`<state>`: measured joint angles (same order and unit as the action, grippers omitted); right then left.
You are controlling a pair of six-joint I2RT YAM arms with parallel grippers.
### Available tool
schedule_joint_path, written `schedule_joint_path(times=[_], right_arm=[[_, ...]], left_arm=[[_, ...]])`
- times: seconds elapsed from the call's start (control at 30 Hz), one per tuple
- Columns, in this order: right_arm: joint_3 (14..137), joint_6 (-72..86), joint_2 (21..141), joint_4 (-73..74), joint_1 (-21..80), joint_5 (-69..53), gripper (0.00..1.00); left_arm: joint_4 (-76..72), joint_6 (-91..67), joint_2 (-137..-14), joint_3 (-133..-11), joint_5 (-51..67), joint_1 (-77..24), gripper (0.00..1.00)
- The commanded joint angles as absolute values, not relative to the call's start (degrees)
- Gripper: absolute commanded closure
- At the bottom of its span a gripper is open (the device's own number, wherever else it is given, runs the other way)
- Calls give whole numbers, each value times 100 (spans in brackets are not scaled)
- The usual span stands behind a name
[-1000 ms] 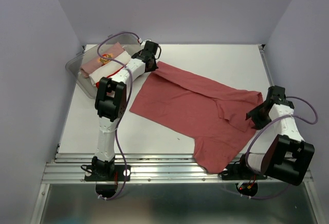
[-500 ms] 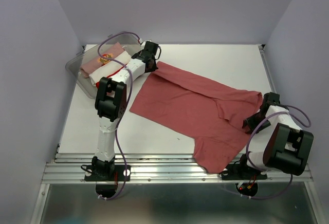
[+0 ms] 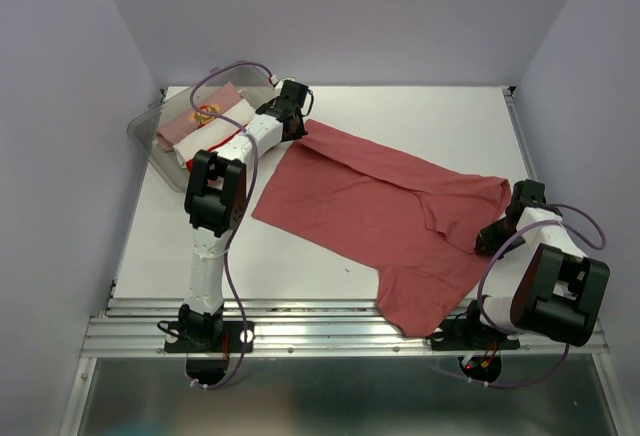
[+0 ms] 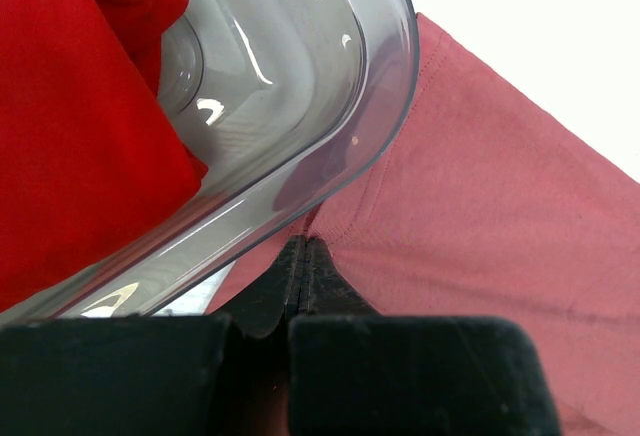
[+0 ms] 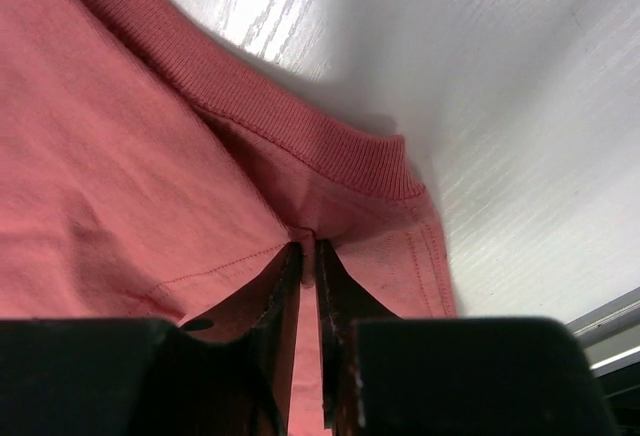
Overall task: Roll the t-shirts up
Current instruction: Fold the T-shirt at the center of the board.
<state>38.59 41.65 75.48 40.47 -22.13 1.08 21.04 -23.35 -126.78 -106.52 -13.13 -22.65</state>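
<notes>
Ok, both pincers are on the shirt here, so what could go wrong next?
1. The left pincer grips the brick-red t-shirt right beside the rim of the clear bin; a pull might snag or shove the bin.
2. The right pincer pinches only a thin fold beside the collar rib, so the cloth could slip out.
3. The shirt's near corner lies over the front rail and might catch there.
</notes>
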Motion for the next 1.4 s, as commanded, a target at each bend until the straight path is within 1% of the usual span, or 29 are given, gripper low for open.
schedule_joint_path(times=[0.0, 0.03, 0.07, 0.1, 0.23, 0.5, 0.87, 1.07, 1.37], right_arm=[[3946, 4166, 7278, 3964, -2250, 229, 87], [3972, 4166, 7260, 3999, -2250, 229, 88], [3981, 4157, 7242, 4025, -2250, 220, 92], [3990, 4175, 7216, 4051, -2250, 211, 94], [4122, 4192, 6997, 4288, -2250, 263, 99], [4623, 4087, 6645, 4825, -2250, 510, 99], [4614, 4069, 6320, 5159, -2250, 448, 99], [4913, 4008, 6118, 5598, -2250, 589, 99], [5414, 3885, 6064, 5801, -2250, 668, 99]], left_arm=[[2145, -2250, -12542, -10705, -1450, -2224, 100], [2153, -2241, -12542, -10705, -1468, -2224, 100], [2145, -2241, -12542, -10696, -1468, -2224, 100], [2153, -2250, -12542, -10696, -1476, -2224, 100], [2145, -2241, -12542, -10688, -1494, -2224, 100], [2162, -2197, -12559, -10749, -1538, -2224, 100], [2153, -2197, -12577, -10714, -1556, -2224, 100], [2162, -2171, -12630, -10749, -1565, -2206, 100], [2215, -2136, -12753, -10863, -1556, -2189, 100]])
